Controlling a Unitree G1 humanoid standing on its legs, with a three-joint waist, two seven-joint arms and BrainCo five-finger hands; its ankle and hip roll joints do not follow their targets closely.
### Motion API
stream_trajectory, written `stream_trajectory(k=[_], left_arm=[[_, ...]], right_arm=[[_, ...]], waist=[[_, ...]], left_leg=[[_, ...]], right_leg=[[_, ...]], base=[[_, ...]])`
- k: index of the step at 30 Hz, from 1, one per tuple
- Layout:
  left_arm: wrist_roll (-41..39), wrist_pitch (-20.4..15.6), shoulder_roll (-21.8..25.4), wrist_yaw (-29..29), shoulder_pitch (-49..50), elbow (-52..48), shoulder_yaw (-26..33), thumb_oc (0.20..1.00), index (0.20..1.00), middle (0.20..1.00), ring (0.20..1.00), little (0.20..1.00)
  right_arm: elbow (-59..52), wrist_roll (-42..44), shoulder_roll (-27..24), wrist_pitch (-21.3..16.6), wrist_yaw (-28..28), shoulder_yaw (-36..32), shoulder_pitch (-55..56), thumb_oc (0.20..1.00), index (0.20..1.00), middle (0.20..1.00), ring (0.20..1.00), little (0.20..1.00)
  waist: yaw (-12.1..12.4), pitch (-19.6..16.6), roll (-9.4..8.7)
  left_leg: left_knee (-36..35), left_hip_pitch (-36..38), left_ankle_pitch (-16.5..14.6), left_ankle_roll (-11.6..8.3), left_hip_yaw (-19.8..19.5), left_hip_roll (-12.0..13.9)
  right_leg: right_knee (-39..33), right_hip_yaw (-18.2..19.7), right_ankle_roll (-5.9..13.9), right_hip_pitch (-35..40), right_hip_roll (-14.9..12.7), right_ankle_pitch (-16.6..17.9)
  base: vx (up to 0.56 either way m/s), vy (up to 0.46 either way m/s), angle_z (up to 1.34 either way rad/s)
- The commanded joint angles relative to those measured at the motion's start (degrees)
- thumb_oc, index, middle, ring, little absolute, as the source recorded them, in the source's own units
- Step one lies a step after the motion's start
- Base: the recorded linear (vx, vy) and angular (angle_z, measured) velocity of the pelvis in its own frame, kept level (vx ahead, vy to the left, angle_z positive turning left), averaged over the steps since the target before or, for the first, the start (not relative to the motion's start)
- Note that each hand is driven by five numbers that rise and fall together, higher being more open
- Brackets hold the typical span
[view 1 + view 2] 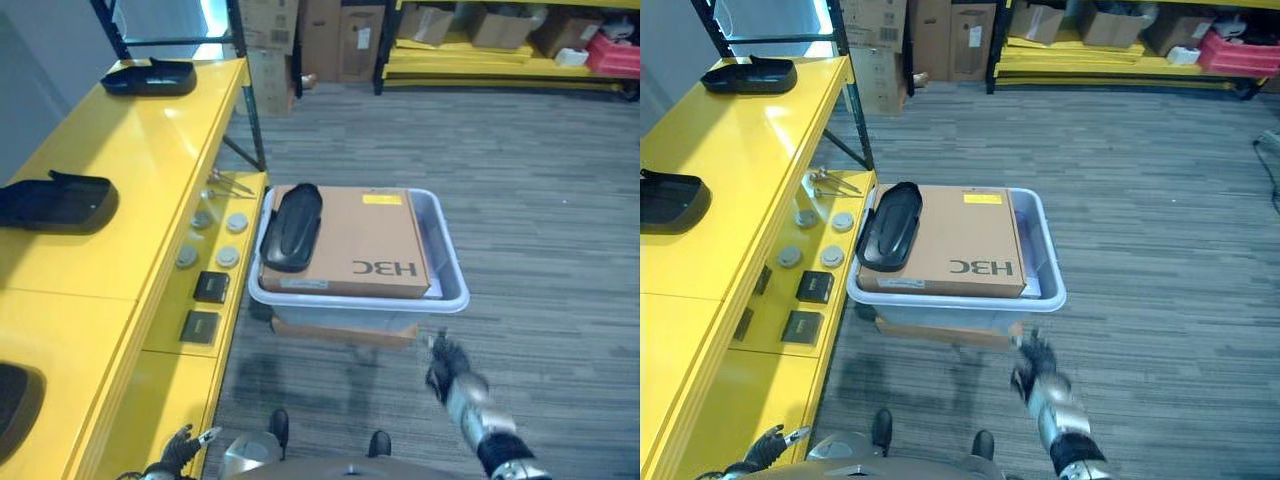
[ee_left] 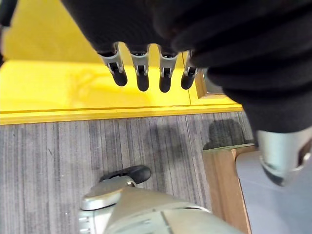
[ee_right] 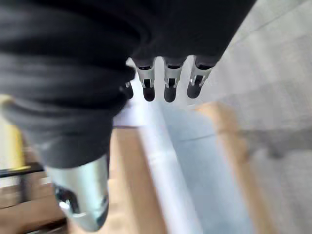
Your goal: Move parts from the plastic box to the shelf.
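Observation:
A grey plastic box [image 1: 455, 290] stands on the floor beside the yellow shelf [image 1: 130, 170]. Inside it lies a brown cardboard box [image 1: 365, 240], and a black moulded part [image 1: 292, 227] rests on that box's left side. Similar black parts [image 1: 55, 200] [image 1: 150, 77] lie on the shelf top. My right hand [image 1: 447, 368] hovers low in front of the plastic box, open and holding nothing; its fingers [image 3: 168, 90] point over the box's rim. My left hand [image 1: 185, 445] hangs by the shelf's front edge, and its fingers [image 2: 141, 78] are straight and hold nothing.
On a lower yellow ledge lie round grey discs [image 1: 228, 257], four black square pieces [image 1: 210, 287] and some metal tools [image 1: 228, 183]. A flat cardboard piece [image 1: 345, 332] sticks out under the plastic box. Cardboard cartons [image 1: 335, 40] and a yellow rack [image 1: 500, 60] line the back.

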Motion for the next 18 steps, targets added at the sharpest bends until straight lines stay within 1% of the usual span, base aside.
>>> stream_trajectory(k=[1,2,4,6,8,11,13,17,18], left_arm=[[0.74,-3.08,-0.21,-0.25,0.86,0.27,-1.09,1.0,1.0,1.0,1.0,1.0],[0.37,-3.81,0.08,-1.44,1.44,1.23,-0.71,1.0,1.0,1.0,1.0,1.0],[0.12,-4.14,0.25,-1.92,1.44,1.91,-0.49,1.0,1.0,1.0,1.0,1.0],[0.6,-5.12,0.54,-3.25,1.41,3.57,0.18,1.0,1.0,1.0,1.0,1.0],[1.23,-5.14,0.55,-3.52,1.48,3.93,0.45,1.0,1.0,1.0,1.0,1.0],[2.95,-5.15,0.93,-4.49,1.78,4.74,0.45,1.0,1.0,1.0,1.0,1.0],[3.63,-5.31,1.23,-4.78,1.81,5.12,-0.04,1.0,1.0,1.0,1.0,1.0],[2.69,-6.02,2.14,-6.47,0.82,5.98,-1.33,1.0,1.0,1.0,1.0,1.0],[2.54,-6.48,2.56,-7.15,0.23,6.14,-1.8,1.0,1.0,1.0,1.0,1.0]], right_arm=[[-8.11,-2.06,-5.82,-3.11,-8.92,-4.99,-5.39,1.0,1.0,1.0,1.0,1.0],[-13.38,-3.74,-8.76,-1.72,-11.8,-7.31,-8.45,1.0,1.0,1.0,1.0,1.0],[-14.89,-5.02,-10.61,-0.37,-11.9,-8.16,-10.72,1.0,1.0,1.0,1.0,1.0],[-17.14,-7.37,-14.2,3.12,-12.99,-7.82,-14.64,1.0,1.0,1.0,1.0,1.0],[-17.44,-8.07,-15.23,5.24,-13.35,-7.55,-16.02,1.0,1.0,1.0,1.0,1.0],[-12.25,-8.77,-17.79,10.75,-11.09,-5.46,-18.94,1.0,1.0,1.0,1.0,1.0],[-6.18,-9.23,-18.48,11.48,-10.4,-3.21,-21.02,1.0,1.0,1.0,1.0,1.0],[7.34,-9.49,-19.63,8.83,-10.79,0.49,-26.29,1.0,1.0,1.0,1.0,1.0],[11.53,-9.4,-20.01,7.26,-11.03,1.6,-28.19,1.0,1.0,1.0,1.0,1.0]], waist=[[2.91,-1.16,0.32],[3.54,-1.11,0.29],[3.93,-1.12,0.18],[5.0,-0.89,-0.32],[5.51,-0.85,-0.58],[7.46,-0.7,-1.2],[8.72,-0.51,-1.3],[10.95,0.43,-0.82],[11.6,1.04,-0.6]], left_leg=[[3.4,-6.8,-1.15,-0.72,-7.63,1.33],[2.91,-7.17,-1.02,-0.9,-8.17,1.42],[2.56,-7.4,-0.91,-1.05,-8.48,1.46],[2.04,-7.74,-0.74,-1.23,-9.27,1.36],[1.78,-7.82,-0.65,-1.37,-9.69,1.33],[1.2,-8.02,-0.39,-1.63,-11.03,1.11],[1.09,-8.32,-0.17,-1.7,-11.77,0.97],[1.36,-9.69,0.08,-1.61,-13.07,0.37],[1.45,-10.08,-0.09,-1.63,-13.41,0.19]], right_leg=[[7.3,-3.72,0.53,-1.68,1.87,-7.14],[6.91,-4.38,0.67,-1.75,1.89,-7.28],[6.54,-4.92,0.73,-1.7,1.87,-7.33],[5.82,-6.12,0.72,-1.44,1.73,-7.3],[5.54,-6.71,0.77,-1.29,1.61,-7.23],[4.74,-8.45,0.76,-0.53,1.15,-7.12],[4.7,-9.42,0.77,-0.44,0.76,-6.99],[5.03,-11.0,0.92,-1.15,0.0,-6.76],[5.3,-11.34,1.01,-1.47,-0.24,-6.97]], base=[[-0.03,0.037,-0.02],[-0.03,0.031,0.06],[-0.02,0.018,0.07],[-0.03,0.001,0.18],[-0.01,0.001,0.09],[0.0,0.018,0.12],[-0.02,0.056,0.2],[-0.09,0.072,0.27],[-0.15,0.068,0.19]])
